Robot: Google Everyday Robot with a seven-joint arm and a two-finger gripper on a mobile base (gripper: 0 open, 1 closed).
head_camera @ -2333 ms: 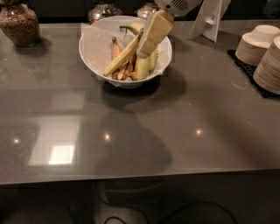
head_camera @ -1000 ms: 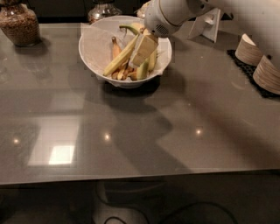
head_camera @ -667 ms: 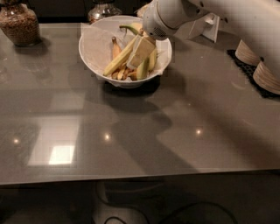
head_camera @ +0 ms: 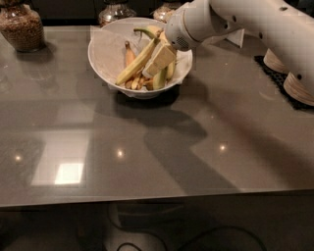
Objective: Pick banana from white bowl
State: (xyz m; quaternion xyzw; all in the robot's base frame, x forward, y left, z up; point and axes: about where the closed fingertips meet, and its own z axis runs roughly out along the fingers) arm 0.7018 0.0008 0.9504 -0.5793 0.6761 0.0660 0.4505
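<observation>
The white bowl (head_camera: 104, 51) stands at the back middle of the grey table, lined with white paper. The long, slim pale-yellow banana (head_camera: 134, 66) leans in it, running from lower left up to the right. Plumper greenish bananas (head_camera: 159, 78) and a short orange-brown one (head_camera: 129, 53) lie beside it. My gripper (head_camera: 158, 61) reaches down into the bowl from the upper right, just right of the long banana's upper half and close against it. The white arm (head_camera: 245, 22) hides the bowl's far right rim.
A jar of brown grains (head_camera: 20, 27) stands at the back left, and glass jars (head_camera: 115, 11) behind the bowl. Stacked beige paper bowls (head_camera: 300, 87) sit on a black mat at the right edge. The table's front edge (head_camera: 147, 198) runs across below.
The arm has swung in from the upper right and come lower over the table. The gripper has gone deeper into the bowl, next to the long banana.
</observation>
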